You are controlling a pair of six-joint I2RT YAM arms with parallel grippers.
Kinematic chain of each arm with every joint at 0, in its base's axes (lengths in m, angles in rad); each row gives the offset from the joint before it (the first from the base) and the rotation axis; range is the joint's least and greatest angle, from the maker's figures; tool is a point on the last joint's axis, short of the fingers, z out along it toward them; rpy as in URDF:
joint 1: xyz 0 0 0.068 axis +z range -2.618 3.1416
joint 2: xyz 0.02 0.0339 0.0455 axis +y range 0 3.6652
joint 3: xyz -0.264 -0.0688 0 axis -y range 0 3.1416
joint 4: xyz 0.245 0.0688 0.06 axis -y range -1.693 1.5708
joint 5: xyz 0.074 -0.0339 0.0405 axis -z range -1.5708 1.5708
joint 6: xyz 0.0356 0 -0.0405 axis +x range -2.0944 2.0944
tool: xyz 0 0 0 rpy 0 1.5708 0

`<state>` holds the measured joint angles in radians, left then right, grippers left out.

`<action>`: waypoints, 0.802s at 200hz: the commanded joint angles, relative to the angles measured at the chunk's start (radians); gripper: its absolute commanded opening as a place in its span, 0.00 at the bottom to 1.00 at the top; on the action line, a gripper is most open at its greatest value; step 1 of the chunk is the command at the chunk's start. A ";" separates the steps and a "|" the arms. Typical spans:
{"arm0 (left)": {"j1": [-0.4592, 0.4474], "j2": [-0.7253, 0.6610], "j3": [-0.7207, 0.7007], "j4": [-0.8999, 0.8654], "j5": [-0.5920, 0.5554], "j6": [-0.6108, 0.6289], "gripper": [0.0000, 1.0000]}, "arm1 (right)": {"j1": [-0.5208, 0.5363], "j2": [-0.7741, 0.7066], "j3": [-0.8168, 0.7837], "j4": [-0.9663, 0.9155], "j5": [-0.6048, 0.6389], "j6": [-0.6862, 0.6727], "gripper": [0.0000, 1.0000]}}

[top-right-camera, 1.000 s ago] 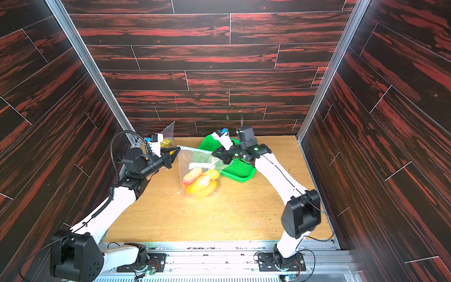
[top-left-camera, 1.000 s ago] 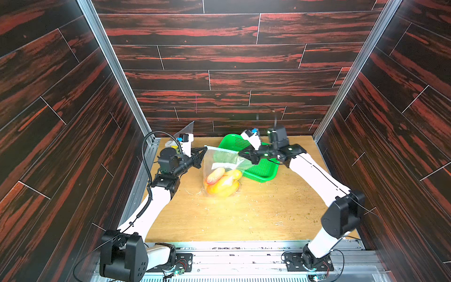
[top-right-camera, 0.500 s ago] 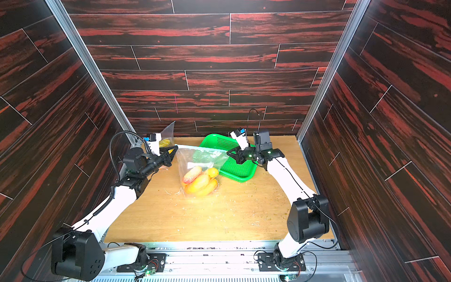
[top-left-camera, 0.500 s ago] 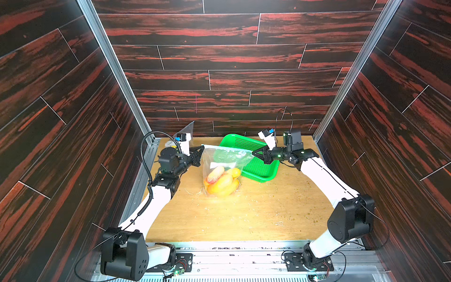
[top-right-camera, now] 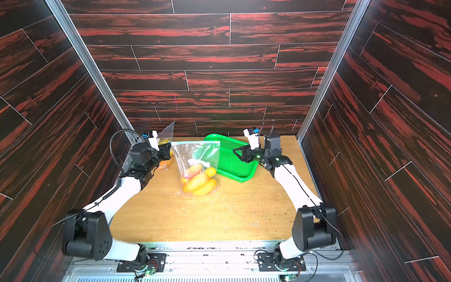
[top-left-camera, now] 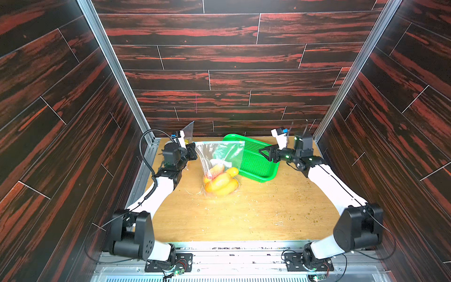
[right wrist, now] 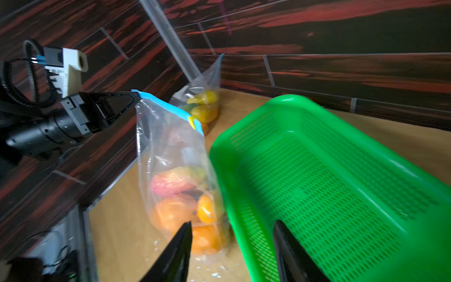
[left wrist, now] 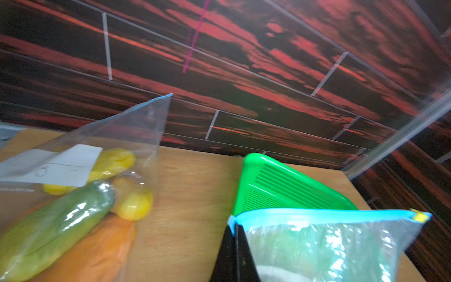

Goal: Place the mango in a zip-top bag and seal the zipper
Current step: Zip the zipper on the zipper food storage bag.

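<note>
A clear zip-top bag (top-left-camera: 220, 156) (top-right-camera: 195, 156) stands on the table with orange-yellow mango fruit (top-left-camera: 220, 184) (top-right-camera: 199, 183) (right wrist: 175, 212) in its bottom. My left gripper (top-left-camera: 194, 149) (left wrist: 235, 227) is shut on the bag's top corner, at the end of the blue zipper strip (left wrist: 317, 213). The yellow slider (left wrist: 419, 216) (right wrist: 192, 121) sits at the strip's far end. My right gripper (top-left-camera: 262, 152) (right wrist: 233, 222) hangs open over the green basket, apart from the bag, with nothing between its fingers.
A green mesh basket (top-left-camera: 256, 161) (right wrist: 317, 171) lies tilted right of the bag, touching it. A second clear bag (left wrist: 97, 158) (right wrist: 205, 97) with yellow, green and orange produce sits in the far left corner behind my left gripper. Crumbs dot the wooden table (top-left-camera: 244, 214).
My right gripper travelled right along the bag's top, then let go and opened over the basket. The left gripper kept its hold on the bag's corner.
</note>
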<state>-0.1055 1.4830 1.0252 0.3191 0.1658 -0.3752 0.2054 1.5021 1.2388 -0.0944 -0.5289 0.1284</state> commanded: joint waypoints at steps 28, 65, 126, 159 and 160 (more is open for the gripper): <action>0.025 0.117 0.201 -0.166 -0.204 -0.006 0.00 | -0.062 -0.095 -0.151 0.144 0.138 0.095 0.61; 0.037 0.149 0.284 -0.264 -0.122 -0.059 0.51 | -0.112 -0.140 -0.272 0.245 0.218 0.147 0.69; 0.072 -0.122 -0.036 -0.244 -0.498 -0.095 1.00 | -0.196 -0.241 -0.476 0.410 0.472 0.135 0.87; 0.073 -0.207 -0.363 -0.009 -0.802 0.093 1.00 | -0.198 -0.197 -0.634 0.648 0.601 0.010 0.87; 0.073 -0.206 -0.374 0.008 -0.812 0.093 1.00 | -0.198 -0.196 -0.643 0.660 0.605 0.010 0.87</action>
<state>-0.0376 1.3075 0.8509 0.1246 -0.3332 -0.4000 0.0082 1.2755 0.7063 0.3435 -0.0715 0.2211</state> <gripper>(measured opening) 0.999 0.872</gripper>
